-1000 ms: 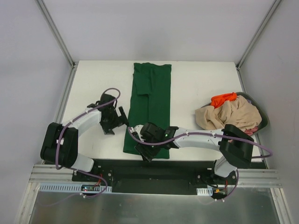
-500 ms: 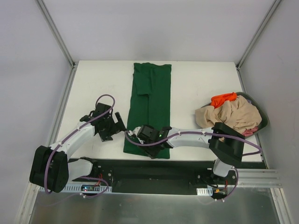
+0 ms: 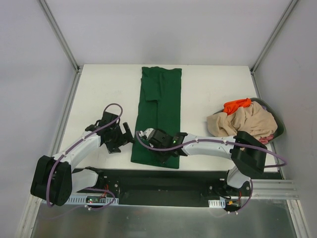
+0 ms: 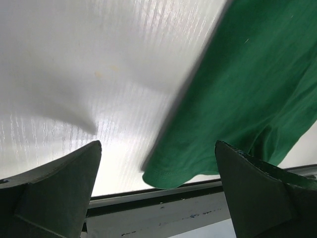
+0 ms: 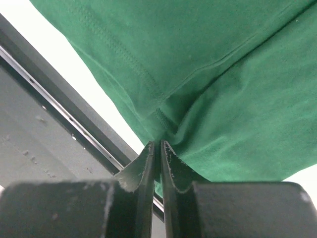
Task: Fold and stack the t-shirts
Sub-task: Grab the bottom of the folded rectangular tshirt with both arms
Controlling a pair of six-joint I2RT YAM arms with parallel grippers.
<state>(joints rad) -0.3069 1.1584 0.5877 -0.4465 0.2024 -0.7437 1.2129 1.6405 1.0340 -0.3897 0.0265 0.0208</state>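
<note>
At table (image 3: pixel 213 84) edge, right hand (image 5: pixel 159 145) (apparently) pinches green t-shirt (image 5: pixel 223 74) hem.

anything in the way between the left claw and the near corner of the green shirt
Nothing visible. The left claw stands open beside the green t-shirt, with only bare table between them. The right claw is shut on the shirt's near hem, outside that gap.

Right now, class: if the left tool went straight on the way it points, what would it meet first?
Probably the white table beside the green t-shirt's near corner; depth is unclear, so perhaps the shirt's edge.
</note>
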